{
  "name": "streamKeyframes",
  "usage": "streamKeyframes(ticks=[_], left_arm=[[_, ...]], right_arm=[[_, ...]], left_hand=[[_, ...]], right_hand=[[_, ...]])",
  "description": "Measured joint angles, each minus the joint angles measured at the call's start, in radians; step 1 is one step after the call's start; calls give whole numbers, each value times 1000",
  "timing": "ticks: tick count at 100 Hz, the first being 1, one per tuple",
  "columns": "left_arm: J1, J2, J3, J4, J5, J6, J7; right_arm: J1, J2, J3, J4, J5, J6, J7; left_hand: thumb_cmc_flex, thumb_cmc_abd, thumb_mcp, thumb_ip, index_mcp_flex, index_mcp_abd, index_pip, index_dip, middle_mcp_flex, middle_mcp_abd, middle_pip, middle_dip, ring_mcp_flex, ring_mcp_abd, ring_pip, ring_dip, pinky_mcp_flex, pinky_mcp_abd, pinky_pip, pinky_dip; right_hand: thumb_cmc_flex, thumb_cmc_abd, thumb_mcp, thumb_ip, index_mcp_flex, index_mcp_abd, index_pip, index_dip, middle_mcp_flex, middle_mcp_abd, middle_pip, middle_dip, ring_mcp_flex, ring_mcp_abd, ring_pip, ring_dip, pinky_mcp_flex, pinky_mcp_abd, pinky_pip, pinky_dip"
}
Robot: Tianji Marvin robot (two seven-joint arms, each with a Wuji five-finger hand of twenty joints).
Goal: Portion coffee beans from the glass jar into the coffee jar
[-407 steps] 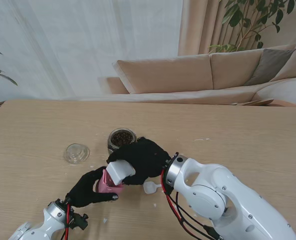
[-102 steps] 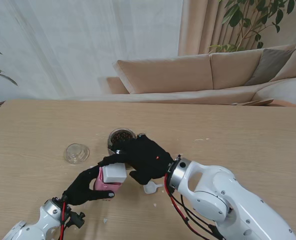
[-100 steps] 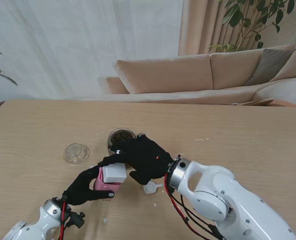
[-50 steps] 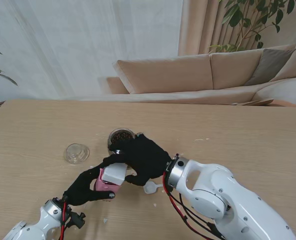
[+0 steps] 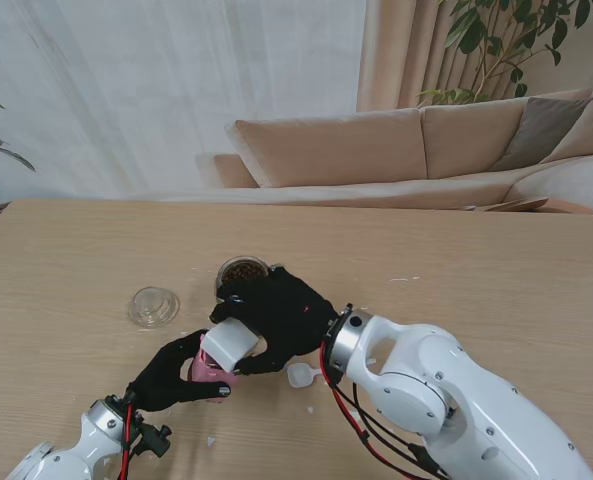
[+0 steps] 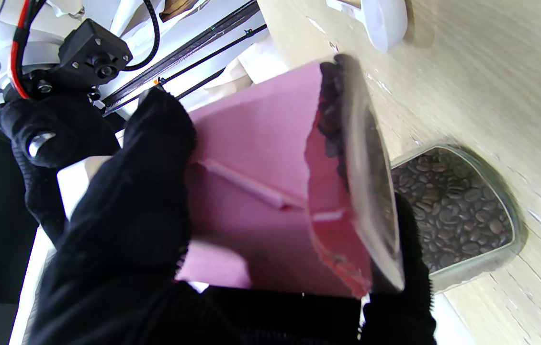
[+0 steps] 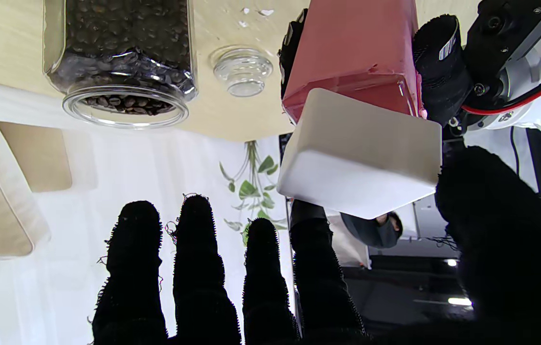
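Change: right hand (image 5: 276, 315) has tipped the white lid (image 5: 228, 341) up off the pink coffee jar (image 5: 208, 369) since a second ago.
Fingers: right thumb and fingers pinch the lid; left hand (image 5: 171, 375) wraps the coffee jar.
Handling: coffee jar looks rigid and light; hold its flat sides.
Table: open glass jar (image 5: 242, 274) of beans stands just beyond; glass stopper (image 5: 154, 306) and white scoop (image 5: 301, 375) lie nearby.

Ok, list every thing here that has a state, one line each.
glass jar: open, upright, holding beans.
glass lid: off, lying on the table.
coffee jar: open, tilted, beans inside, held by the left hand.
white lid: off the coffee jar, in the right hand.
white scoop: lying on the table.
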Motion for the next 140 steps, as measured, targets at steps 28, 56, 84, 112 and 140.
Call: streamKeyframes(ticks=[28,56,84,112,140], left_arm=[[-1,0,-1,1,-1,0,2],[-3,-1,0,2,0,4,7],[-3,-1,0,2,0,0,4],[-2,-2,1,6,33,-12,27],[-2,-2,1,6,26,-14,24]], right_arm=[[0,-1,9,0,13,5,24],[-19,7,33,-26,6,-35,60],[8,4,-7,19,26,-23,6],[45,-5,-58,38,82,92,3],[58,-13,-80,44,105,158,11]], left_hand=[[0,0,0,0,0,0,0,0,0,0,0,0,0,0,0,0,2,0,0,0],[0,0,0,0,0,0,0,0,0,0,0,0,0,0,0,0,2,0,0,0],[0,0,0,0,0,0,0,0,0,0,0,0,0,0,0,0,2,0,0,0],[0,0,0,0,0,0,0,0,0,0,0,0,0,0,0,0,3,0,0,0],[0,0,0,0,0,0,0,0,0,0,0,0,0,0,0,0,3,0,0,0]], right_hand=[[-27,18,-38,-4,-104,18,-218,-120,-1,13,-48,-16,-34,0,-3,5,-15,0,0,0],[102,-13,53,46,-198,-27,-250,-131,1,-38,-100,-69,-41,0,-40,5,-24,0,-6,0],[101,-21,76,31,-16,-15,-135,-105,233,-43,-8,13,36,-23,30,20,17,0,12,1],[21,-33,39,19,117,18,141,43,409,-18,240,223,126,-26,192,103,74,0,105,27],[-116,87,-49,11,119,29,212,56,396,-5,223,235,150,-24,216,125,86,0,137,34]])
